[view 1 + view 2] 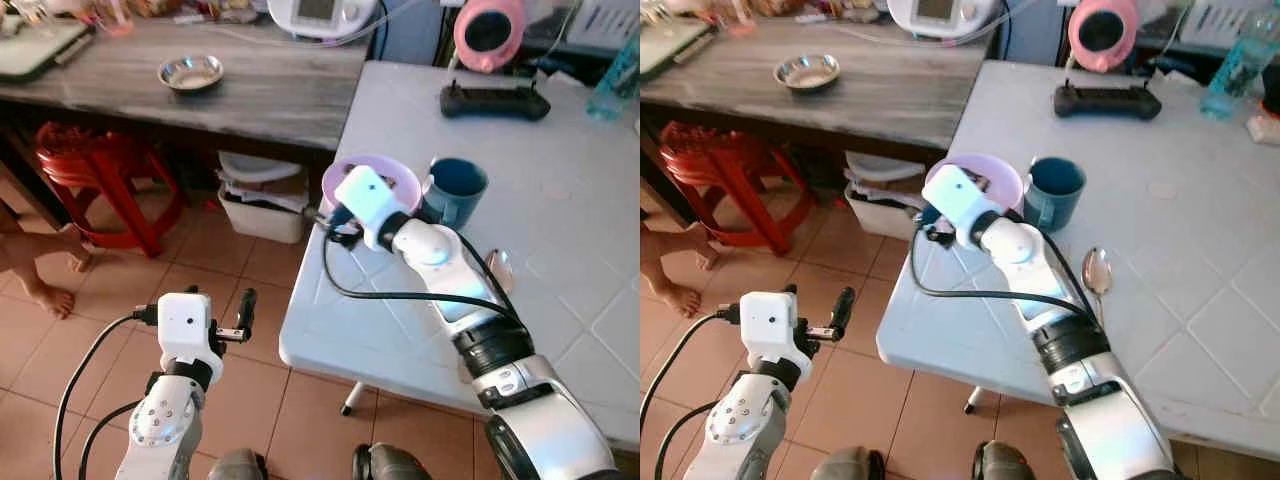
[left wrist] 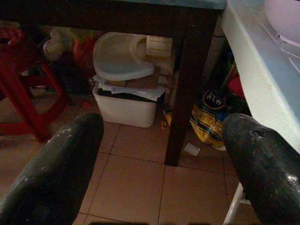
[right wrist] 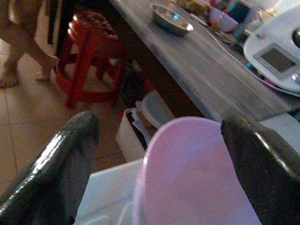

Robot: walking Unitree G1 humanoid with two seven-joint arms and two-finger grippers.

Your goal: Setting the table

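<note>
The right gripper [image 3: 154, 154] hides the near rim of the pink bowl [image 1: 990, 172]. The spoon [image 1: 1096, 272] lies partly behind the arm. A person's legs [image 1: 35, 262] are cut off at the left edge.

The right arm [image 1: 455, 290] reaches forward over the near left part of the white table [image 1: 560, 230], with a black cable looping beside its forearm. Its white wrist block is just at the table's left edge. The right gripper [image 3: 159, 164] has its two black fingers [image 3: 56, 168] spread wide apart (seen along the wrist camera). The left arm [image 1: 165, 420] is held low, off the table, before its near left corner. The left gripper [image 2: 161, 154] points forward and its fingers [image 2: 51, 168] are also well apart.
</note>
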